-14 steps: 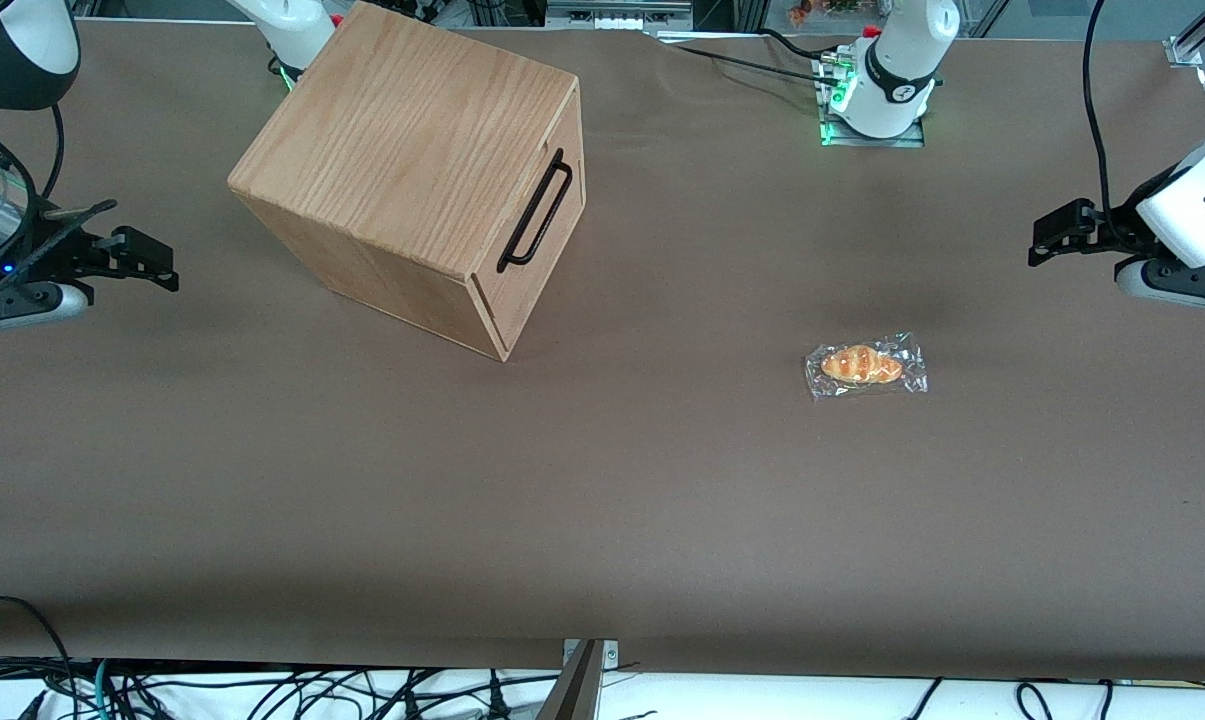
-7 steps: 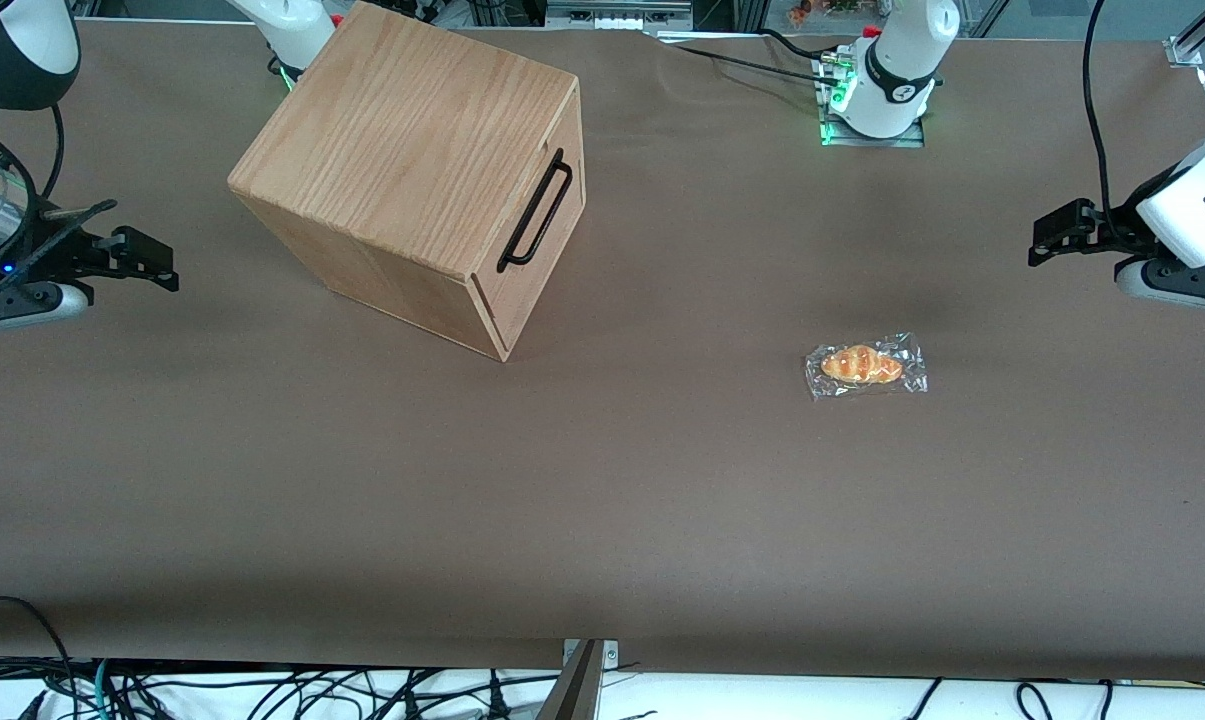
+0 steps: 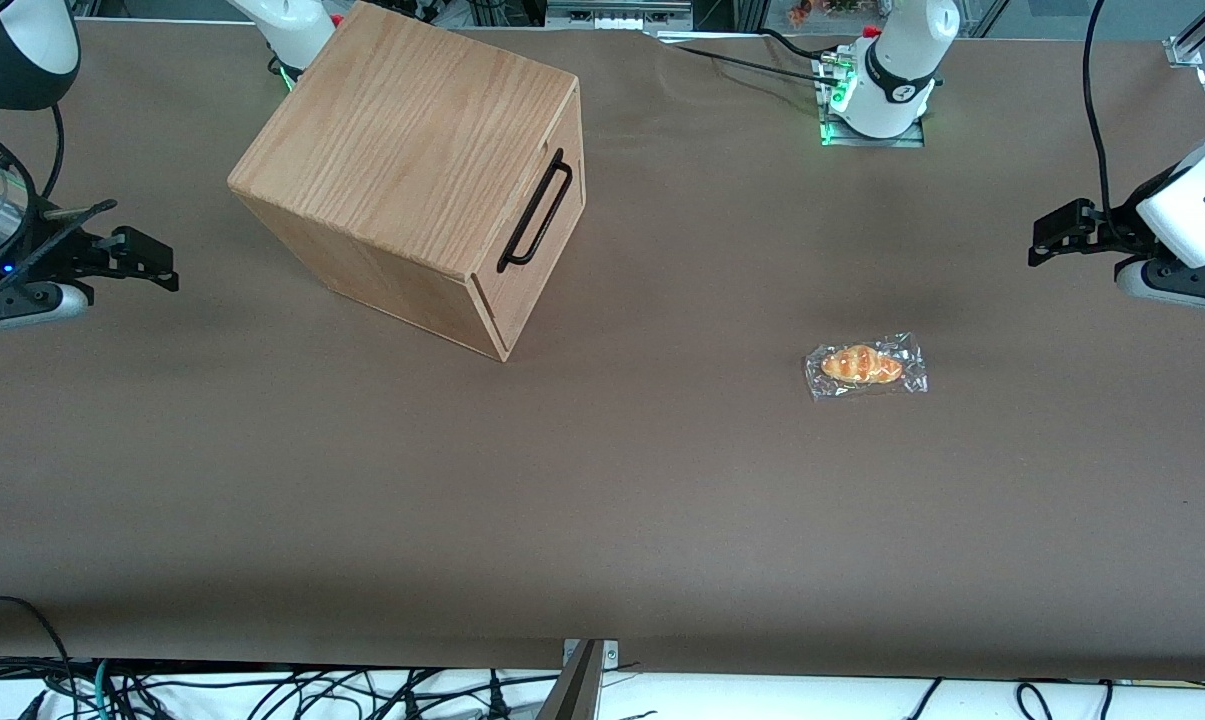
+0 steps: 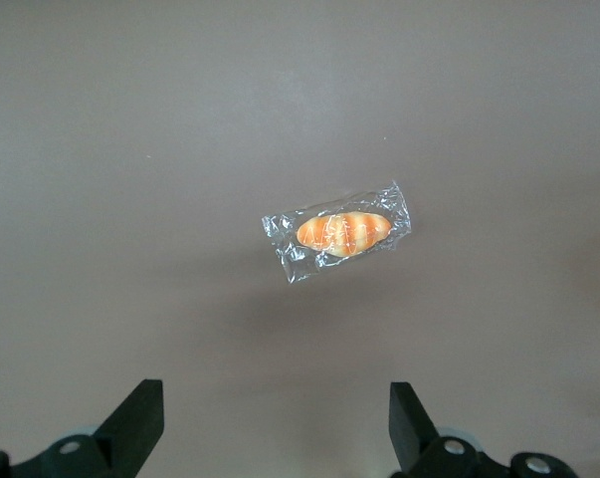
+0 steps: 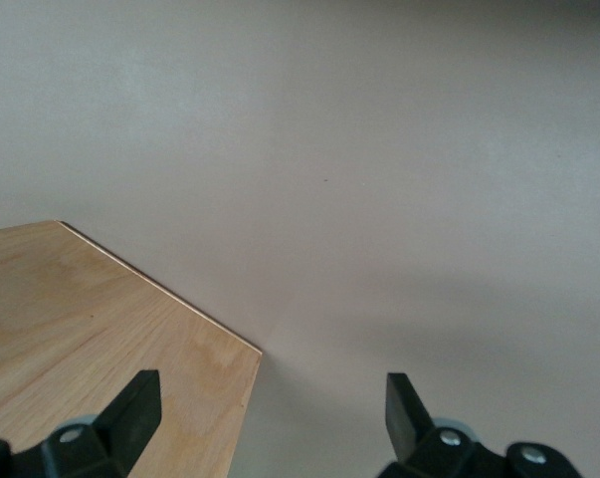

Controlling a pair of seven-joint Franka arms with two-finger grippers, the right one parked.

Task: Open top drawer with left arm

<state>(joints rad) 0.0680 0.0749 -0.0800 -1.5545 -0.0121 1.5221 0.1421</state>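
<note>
**Drawer Awaits First Pull**

While its top drawer [image 3: 540,225], a light oak-grain front with a long thin black bar handle [image 3: 534,212], sits flush and closed, the wooden box [image 3: 412,170] rests toward the parked arm's end of the brown table [image 3: 602,500]. Nothing of the drawer's contents shows. Well apart, toward the working arm's end, the glossy white left arm [image 3: 1187,215] holds its black two-finger gripper [image 4: 275,423] above bare tabletop, fingers spread wide and pinching nothing. Near it, closer to the front camera, lies a clear-wrapped orange bread roll [image 3: 865,365]. By all appearances the task has barely begun: reach, grasp and pull all remain.
</note>
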